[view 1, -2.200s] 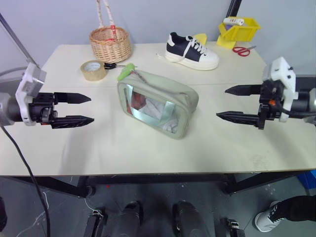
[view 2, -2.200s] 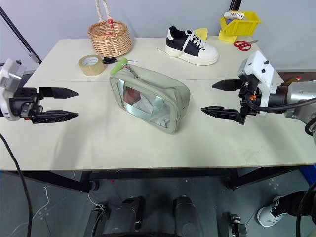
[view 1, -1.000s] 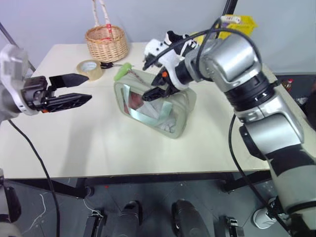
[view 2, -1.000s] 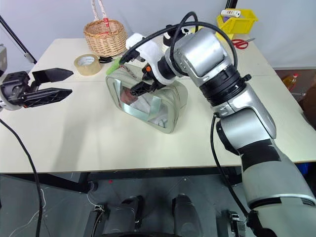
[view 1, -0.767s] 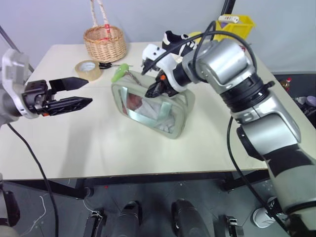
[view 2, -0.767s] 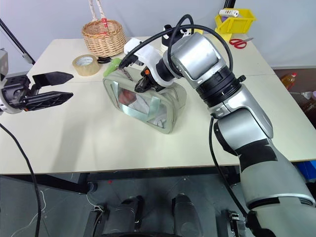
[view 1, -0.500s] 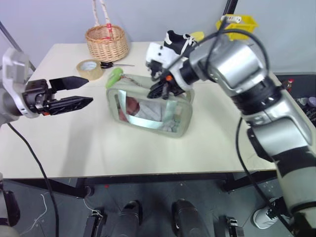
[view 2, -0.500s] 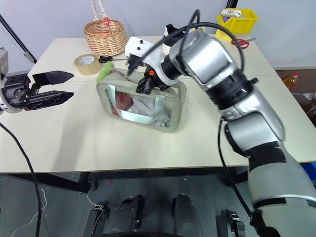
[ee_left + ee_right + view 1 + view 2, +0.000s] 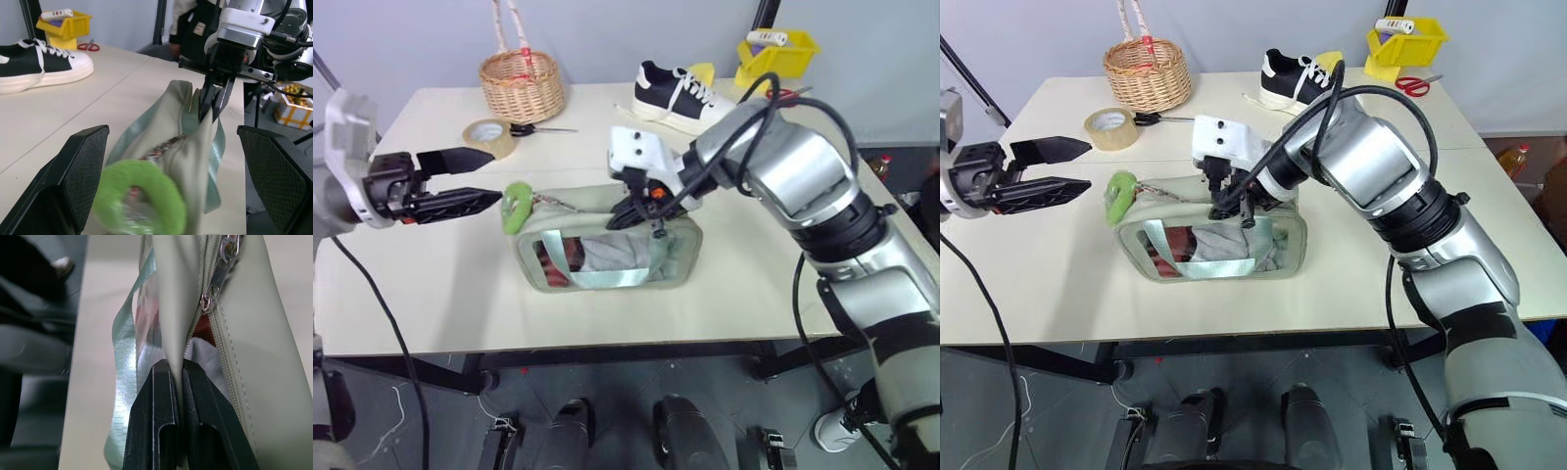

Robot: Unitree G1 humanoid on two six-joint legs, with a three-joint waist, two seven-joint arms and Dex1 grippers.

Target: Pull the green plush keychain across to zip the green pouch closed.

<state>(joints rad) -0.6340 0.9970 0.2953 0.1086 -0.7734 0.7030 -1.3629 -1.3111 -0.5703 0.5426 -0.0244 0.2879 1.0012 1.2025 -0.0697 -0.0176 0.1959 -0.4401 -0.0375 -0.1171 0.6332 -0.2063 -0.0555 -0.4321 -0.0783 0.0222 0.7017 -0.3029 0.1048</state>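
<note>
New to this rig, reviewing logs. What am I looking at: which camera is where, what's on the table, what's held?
It is a humanoid robot with two arms, each ending in a two-fingered black tool. The two wide pictures come from its head, looking down over the cream table. The other two come from wrist cameras looking along each tool's fingers.

The right tool is shut on the top fabric edge of the pale sage-green fabric pouch, beside the partly open zip. The left tool is open, just short of the lime-green fuzzy plush keychain at the pouch's end.

Behind lie a wicker basket, a tape roll, a black-and-white sneaker and a yellow bin.
</note>
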